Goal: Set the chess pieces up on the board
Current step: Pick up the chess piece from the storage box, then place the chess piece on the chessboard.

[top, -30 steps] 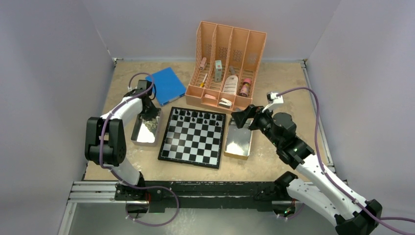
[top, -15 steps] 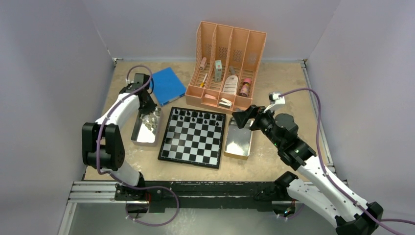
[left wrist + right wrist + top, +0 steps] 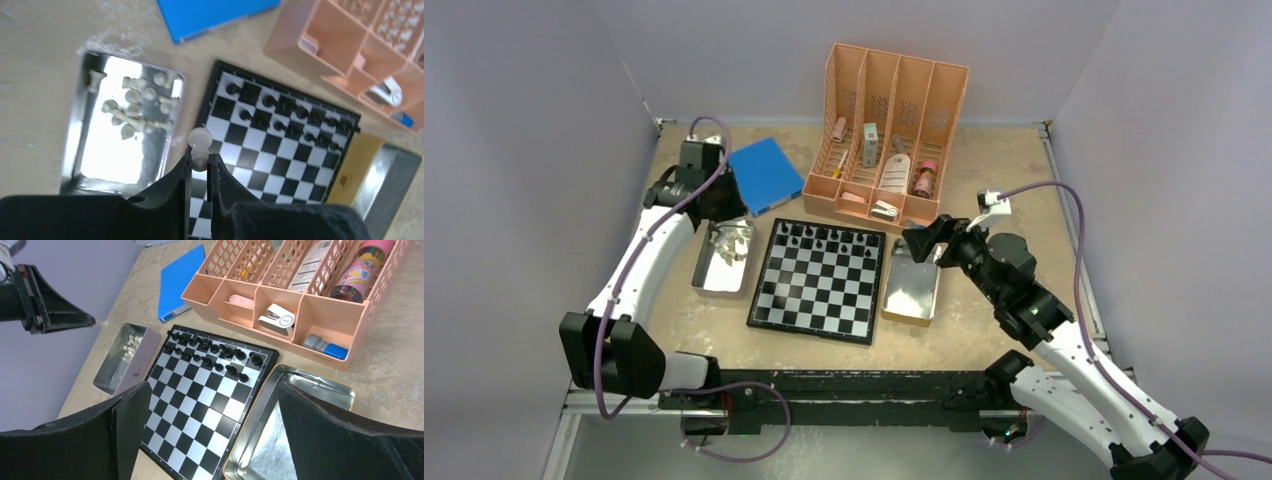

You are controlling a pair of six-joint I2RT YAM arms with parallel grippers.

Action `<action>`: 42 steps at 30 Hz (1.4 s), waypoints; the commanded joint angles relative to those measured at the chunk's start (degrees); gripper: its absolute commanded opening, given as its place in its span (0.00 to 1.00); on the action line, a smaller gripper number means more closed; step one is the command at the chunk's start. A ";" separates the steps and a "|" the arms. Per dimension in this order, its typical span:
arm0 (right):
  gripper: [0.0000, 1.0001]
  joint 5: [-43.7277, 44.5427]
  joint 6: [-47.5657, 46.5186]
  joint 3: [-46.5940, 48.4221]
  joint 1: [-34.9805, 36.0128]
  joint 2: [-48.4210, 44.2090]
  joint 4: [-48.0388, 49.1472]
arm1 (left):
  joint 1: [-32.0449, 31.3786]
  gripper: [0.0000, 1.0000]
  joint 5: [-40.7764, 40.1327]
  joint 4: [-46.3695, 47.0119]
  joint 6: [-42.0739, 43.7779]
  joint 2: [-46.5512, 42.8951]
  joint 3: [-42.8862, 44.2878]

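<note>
**Left gripper** [image 3: 199,165]: your fingers are pressed in on one white pawn [image 3: 199,140], pinching its narrower part. The pawn is off the table, near the left tray.

**Left tray** [image 3: 107,155]: shiny metal, just left of the board. It holds a loose heap of white pieces [image 3: 132,107] bunched at its far end, several of them lying on their sides.

**Board** [image 3: 821,285]: its far two rows carry the black pieces [image 3: 829,240], all standing.

**Right tray** [image 3: 912,290]: metal with a gold rim, just right of the board.

**Right gripper** [image 3: 919,243]: your jaws are spread wide above the right tray's far end, holding nothing.

**Peach organizer** [image 3: 889,100]: it sits behind the board.
- The tall slots hold bottles and tubes, including a pink-capped bottle [image 3: 370,265].
- The front bins hold a pink block [image 3: 242,300], a white stapler [image 3: 277,319] and a grey-and-blue item [image 3: 325,347].

**Blue book** [image 3: 766,175]: it lies flat, left of the organizer.
</note>
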 commanded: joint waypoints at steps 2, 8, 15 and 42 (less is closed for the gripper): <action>0.98 2.00 0.52 3.27 0.15 -1.27 1.17 | -8.30 0.00 1.51 -6.97 3.34 -2.12 1.24; 0.98 3.20 0.88 3.43 0.15 -1.20 -1.01 | -12.69 0.01 6.73 -6.06 1.01 -7.97 -5.88; 0.98 4.30 1.10 3.05 0.15 -0.60 -2.05 | -16.64 0.01 10.31 -6.46 -0.65 -13.19 -12.83; 0.98 5.27 0.90 2.25 0.15 -0.07 -1.99 | -43.20 0.05 -5.99 -0.32 -20.87 -4.98 -22.95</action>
